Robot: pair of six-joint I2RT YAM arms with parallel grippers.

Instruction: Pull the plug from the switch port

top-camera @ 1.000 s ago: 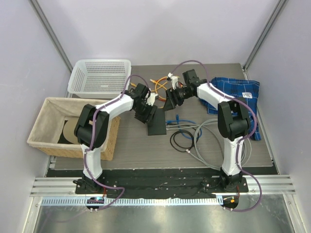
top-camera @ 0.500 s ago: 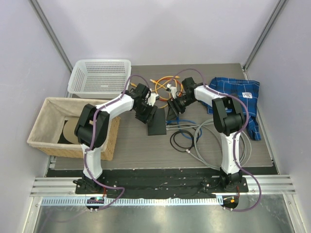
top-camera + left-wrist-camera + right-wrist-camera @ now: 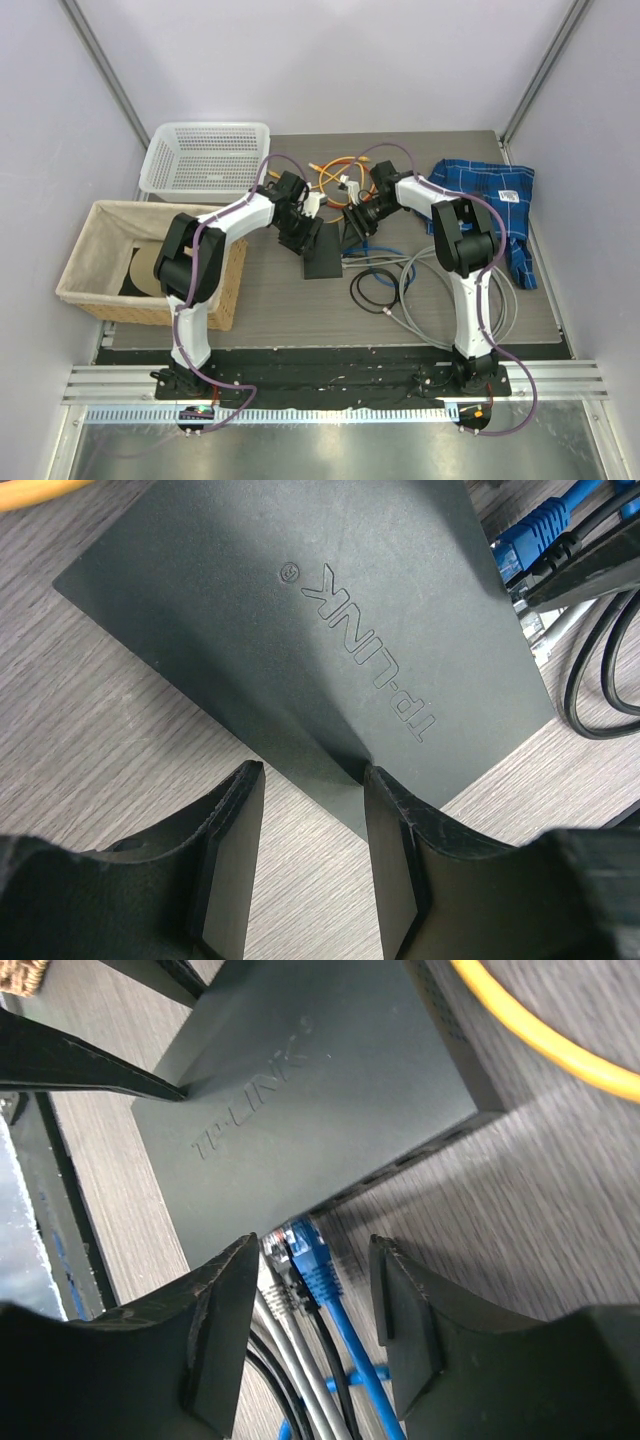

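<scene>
Right wrist: my right gripper (image 3: 312, 1248), jaws apart, straddles one blue plug (image 3: 318, 1275) seated in one black switch (image 3: 300, 1090), flat on the table (image 3: 260, 300). Neighbouring grey plugs (image 3: 278, 1278) blur, uncounted. My left gripper (image 3: 312, 772), jaws apart, straddles its corner.

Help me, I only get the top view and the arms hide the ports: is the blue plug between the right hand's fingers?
Observer: Yes, in the right wrist view the blue plug lies between the open fingers of the right hand, touching neither.
Operator: Is it seated?
Observer: Its tip meets the port edge of the switch, beside a grey plug.
Operator: And the other arm?
Observer: The left hand straddles the switch's edge opposite the ports, fingers apart.
</scene>
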